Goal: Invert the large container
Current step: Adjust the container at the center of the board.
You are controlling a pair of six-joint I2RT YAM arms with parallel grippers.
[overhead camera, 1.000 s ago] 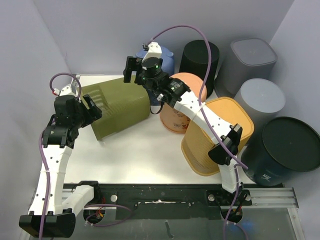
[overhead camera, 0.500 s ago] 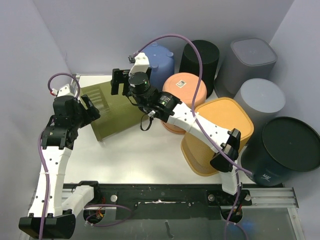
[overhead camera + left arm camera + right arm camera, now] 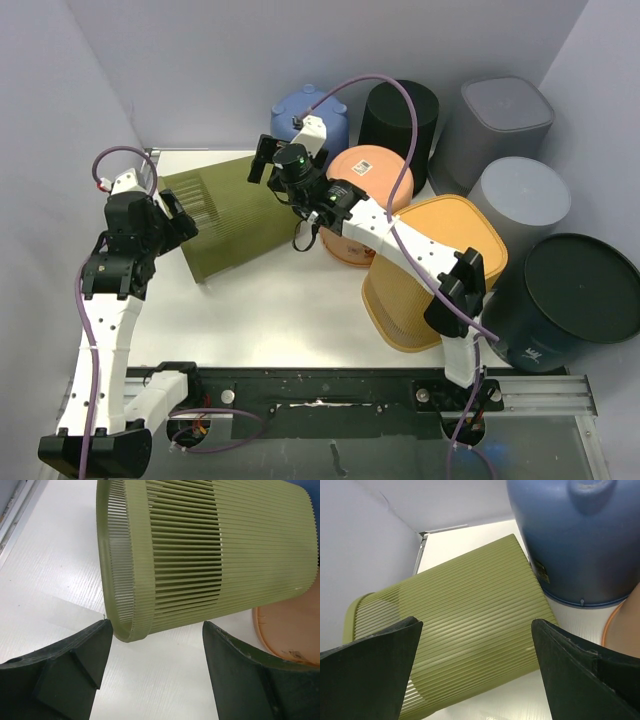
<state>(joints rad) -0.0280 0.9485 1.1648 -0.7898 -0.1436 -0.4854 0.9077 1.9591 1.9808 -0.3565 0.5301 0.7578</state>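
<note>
The large olive-green slatted container (image 3: 225, 212) lies on its side on the white table, its open rim toward the left arm and its closed end toward the middle. My left gripper (image 3: 178, 218) is open just off the rim's lower edge; in the left wrist view the rim (image 3: 125, 580) sits just beyond the gap between my fingertips (image 3: 155, 630). My right gripper (image 3: 266, 160) is open above the container's closed end; in the right wrist view the ribbed wall (image 3: 465, 630) fills the gap between its fingertips (image 3: 476, 625). Neither gripper grips the container.
A blue jug-like container (image 3: 322, 116) stands behind the green one, with an orange round tub (image 3: 378, 178) and an orange basket (image 3: 445, 255) to the right. Black (image 3: 400, 112), grey (image 3: 505, 115) and dark (image 3: 572, 300) bins crowd the right side. Walls bound the left and back.
My right gripper swung left over the green container and has come back to the right above its closed end. The container stays on its side. The left arm has barely moved.
</note>
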